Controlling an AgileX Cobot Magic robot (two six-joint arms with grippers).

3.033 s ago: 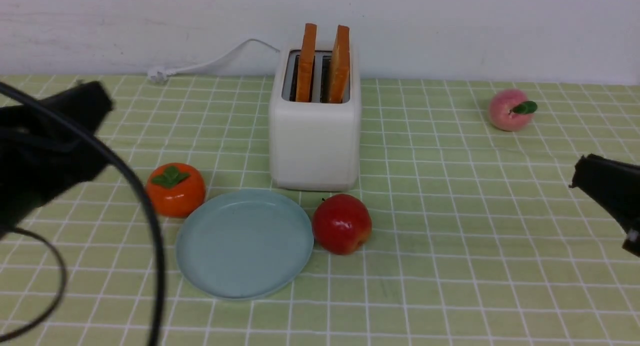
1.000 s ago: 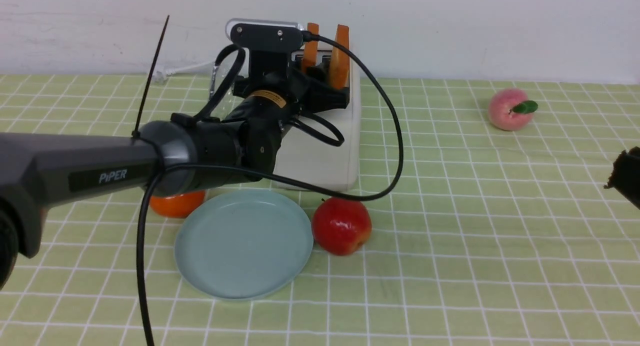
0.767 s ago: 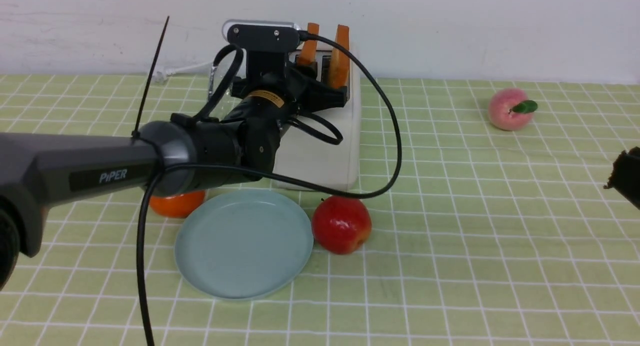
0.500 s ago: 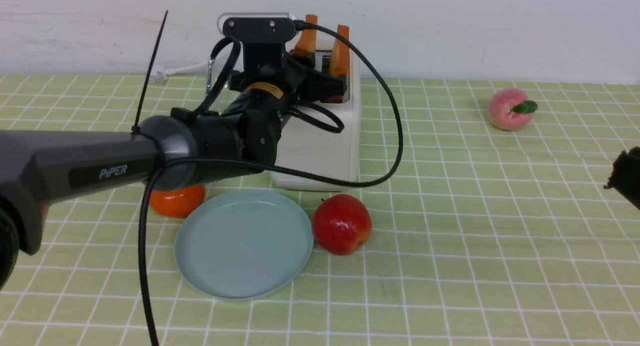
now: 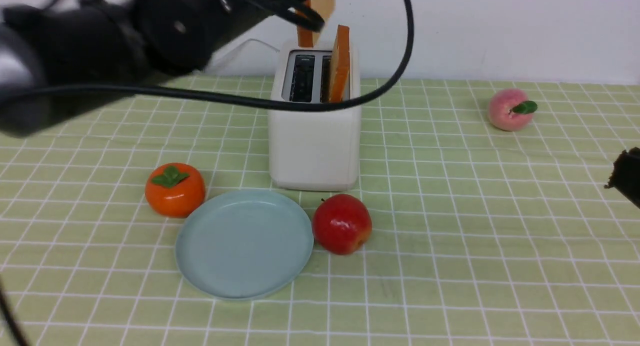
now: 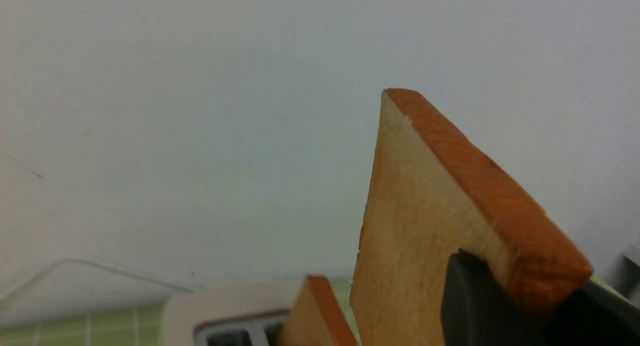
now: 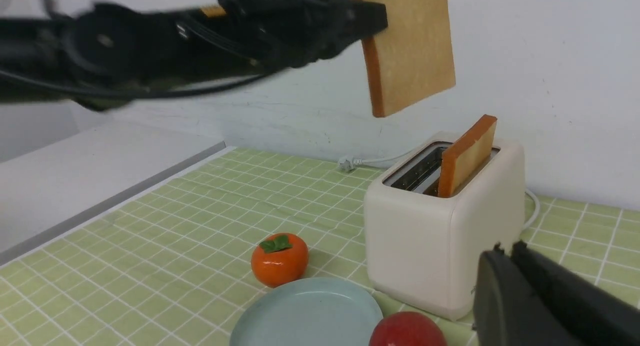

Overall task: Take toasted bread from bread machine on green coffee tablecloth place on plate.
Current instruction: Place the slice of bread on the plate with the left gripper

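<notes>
The left gripper [image 7: 374, 19] is closed on one corner of a slice of toast [image 7: 412, 46], holding it in the air above the toaster [image 5: 314, 141], clear of the slots. The second slice [image 5: 340, 66] stands in the toaster's right slot, and the plate [image 5: 244, 243] lies on the green tablecloth [image 5: 475, 236] just in front of the toaster, beside a red apple [image 5: 342, 231]. The right gripper [image 7: 502, 256] is raised at the right edge, jaws together, holding nothing.

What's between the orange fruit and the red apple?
The plate: the front view shows its far part lying between the orange fruit and the red apple.
</notes>
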